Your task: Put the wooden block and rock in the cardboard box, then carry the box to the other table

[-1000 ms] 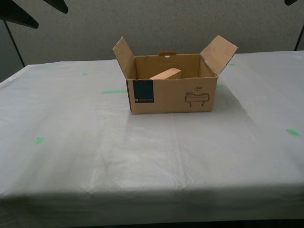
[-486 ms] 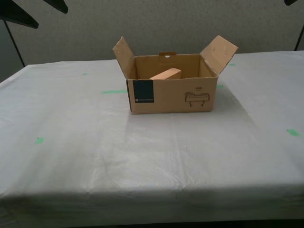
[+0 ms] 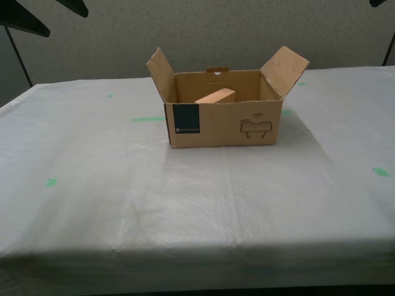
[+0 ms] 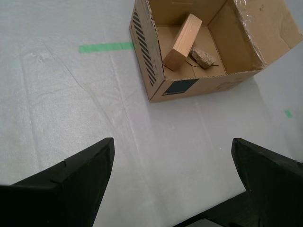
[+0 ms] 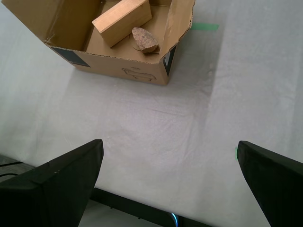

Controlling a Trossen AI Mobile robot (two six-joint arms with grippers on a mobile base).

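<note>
Green tape marks dot the sheeted desk. At centre of the exterior view, the cardboard box stands flaps up, holding the tilted wooden block and the rock. My first tool and my second tool hang released, empty, well apart from the box.

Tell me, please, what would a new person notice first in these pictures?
First, the open cardboard box, standing alone near the middle of the table with the wrinkled pale sheet and green tape marks. Inside it, the wooden block leans tilted, with the rock beside it on the box floor. My first gripper and my second gripper are open, apart from the box.
</note>
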